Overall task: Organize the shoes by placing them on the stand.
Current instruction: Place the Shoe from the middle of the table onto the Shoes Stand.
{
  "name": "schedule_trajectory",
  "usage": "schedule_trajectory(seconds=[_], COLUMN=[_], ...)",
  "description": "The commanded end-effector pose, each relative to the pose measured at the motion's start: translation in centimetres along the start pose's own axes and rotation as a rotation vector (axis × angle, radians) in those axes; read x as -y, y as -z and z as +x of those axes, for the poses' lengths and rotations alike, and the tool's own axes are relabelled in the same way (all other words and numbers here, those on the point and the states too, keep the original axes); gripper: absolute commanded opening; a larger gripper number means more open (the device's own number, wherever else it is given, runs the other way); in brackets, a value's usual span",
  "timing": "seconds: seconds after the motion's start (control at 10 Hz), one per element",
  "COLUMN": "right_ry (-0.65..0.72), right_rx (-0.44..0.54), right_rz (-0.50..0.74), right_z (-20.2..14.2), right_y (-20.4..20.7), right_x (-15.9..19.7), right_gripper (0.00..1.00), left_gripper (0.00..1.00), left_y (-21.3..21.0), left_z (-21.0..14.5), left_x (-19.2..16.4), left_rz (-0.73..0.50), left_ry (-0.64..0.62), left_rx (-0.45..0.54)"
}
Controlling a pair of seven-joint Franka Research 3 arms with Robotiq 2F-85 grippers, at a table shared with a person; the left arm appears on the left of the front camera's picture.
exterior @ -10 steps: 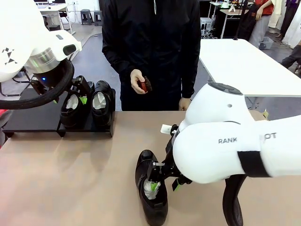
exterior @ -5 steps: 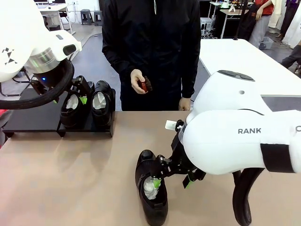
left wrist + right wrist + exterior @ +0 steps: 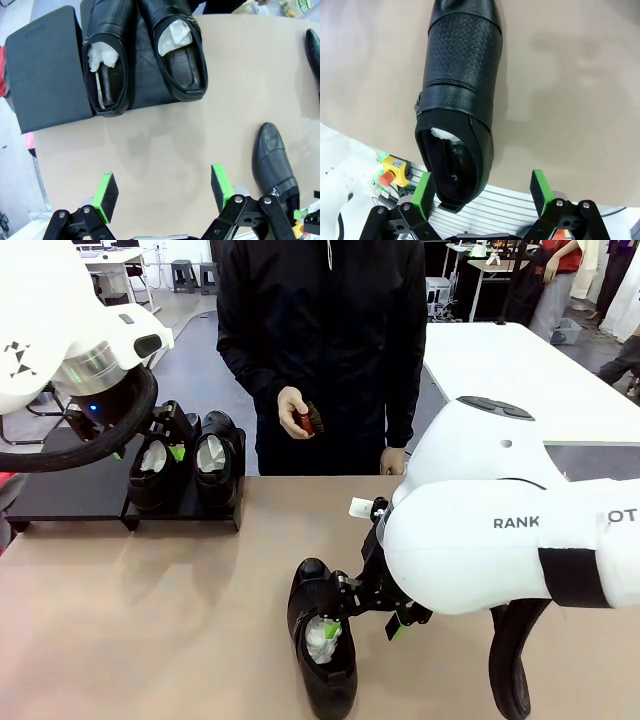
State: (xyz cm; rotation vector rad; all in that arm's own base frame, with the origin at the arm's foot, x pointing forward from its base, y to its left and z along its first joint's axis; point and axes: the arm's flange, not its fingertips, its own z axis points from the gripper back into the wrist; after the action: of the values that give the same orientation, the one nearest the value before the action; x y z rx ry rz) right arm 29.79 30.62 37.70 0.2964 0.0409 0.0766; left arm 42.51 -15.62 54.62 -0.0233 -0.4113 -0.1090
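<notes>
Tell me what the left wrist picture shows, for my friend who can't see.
The left gripper hangs open above the tan table. Beyond it, a paper-stuffed black shoe and its twin sit on the black stand; a third shoe lies on the table.

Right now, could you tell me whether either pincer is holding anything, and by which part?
Nothing is held. The left pincer hangs open; the right pincer stands open over the heel of a shoe.

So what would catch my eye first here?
The big white right arm looms at the near right, its gripper open by a black shoe on the table. Far left, two more shoes sit on a low black stand; a person opposite holds a small brush.
</notes>
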Motion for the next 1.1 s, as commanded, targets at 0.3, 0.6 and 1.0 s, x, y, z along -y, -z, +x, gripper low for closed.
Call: schedule_trajectory(seconds=[0.3, 0.6, 1.0], right_ry=[0.005, 0.121, 0.166], right_rx=[0.16, 0.266, 0.283], right_rz=[-0.112, -0.188, -0.184], right_z=[1.0, 2.5, 3.3], right_y=[-6.3, -10.9, -12.8], right_x=[6.6, 11.7, 13.8], right_gripper=[1.0, 1.0, 1.0], left_gripper=[0.96, 0.96, 0.96], left_y=[0.0, 2.2, 3.0], left_z=[0.0, -7.3, -10.2], left_x=[0.0, 8.2, 11.3], left_rz=[0.0, -0.011, -0.011], left_ry=[0.0, -0.041, -0.084], left_rx=[0.0, -0.094, -0.179])
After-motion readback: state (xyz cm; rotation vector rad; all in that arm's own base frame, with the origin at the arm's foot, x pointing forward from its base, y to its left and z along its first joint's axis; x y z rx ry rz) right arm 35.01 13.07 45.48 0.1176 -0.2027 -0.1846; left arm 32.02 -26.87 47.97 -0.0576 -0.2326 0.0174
